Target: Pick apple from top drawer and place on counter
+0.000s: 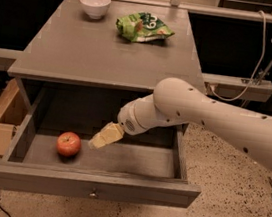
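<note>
The pincer [103,137] hovers inside the open top drawer [115,184], just right of the apple [68,144] lying on the drawer floor, its spread impossible to tell, and it wants centring over the fruit before descending.

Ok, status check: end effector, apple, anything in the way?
End effector inside open top drawer, beside apple, not touching. Apple on drawer floor. Nothing between them.

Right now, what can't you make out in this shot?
Camera view: the arm hides the right rear corner of the top drawer.
The right edge cuts off the arm; base unseen.
The gripper is in the drawer, right of the apple; its height is unclear.
</note>
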